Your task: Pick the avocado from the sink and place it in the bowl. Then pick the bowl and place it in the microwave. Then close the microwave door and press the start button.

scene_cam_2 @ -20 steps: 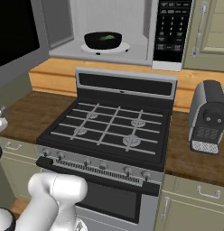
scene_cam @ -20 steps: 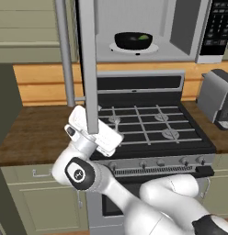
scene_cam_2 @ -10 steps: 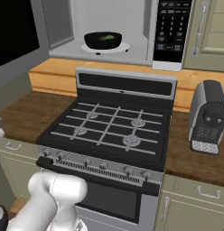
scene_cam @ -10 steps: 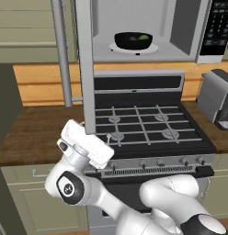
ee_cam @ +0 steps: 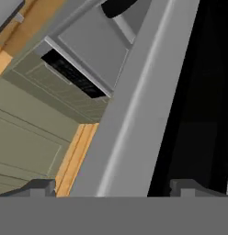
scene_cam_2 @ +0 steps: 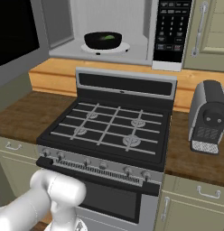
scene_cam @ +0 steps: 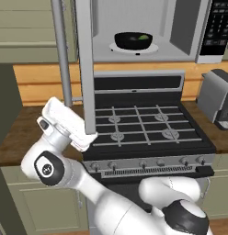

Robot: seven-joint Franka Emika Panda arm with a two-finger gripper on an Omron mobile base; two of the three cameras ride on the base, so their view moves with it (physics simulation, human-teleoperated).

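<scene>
**Standing open: microwave door, with the bowl inside**

Dominating both base views, the microwave (scene_cam_2: 132,31) is a boxy white-framed cavity with a smooth light grey interior and a glossy black keypad panel (scene_cam_2: 171,31) on its right. Its door (scene_cam: 86,69) hangs swung out toward the robot, seen edge-on in the left base view as a tall pale slab with a long grey bar handle (scene_cam: 62,50) beside it. Below sits a black-and-steel stove (scene_cam_2: 109,131) with grid-like grates, flanked by wood-grain counter (scene_cam_2: 23,113) and a rounded grey coffee machine (scene_cam_2: 207,117).

On the round white turntable plate (scene_cam: 134,47) rests the shallow, glossy black bowl (scene_cam: 133,40), and the small green avocado (scene_cam: 143,37) shows inside it near the rim.

Bent low at the stove's left, the white arm lifts its hand up against the lower edge of the door. Seen from the hand camera, the gripper (ee_cam: 113,186) has its two dark fingertips (ee_cam: 40,187) spread wide, released, straddling the door's flat grey frame with nothing grasped.

From the right base camera the door's big black window (scene_cam_2: 14,36) faces the lens at the left edge.
</scene>
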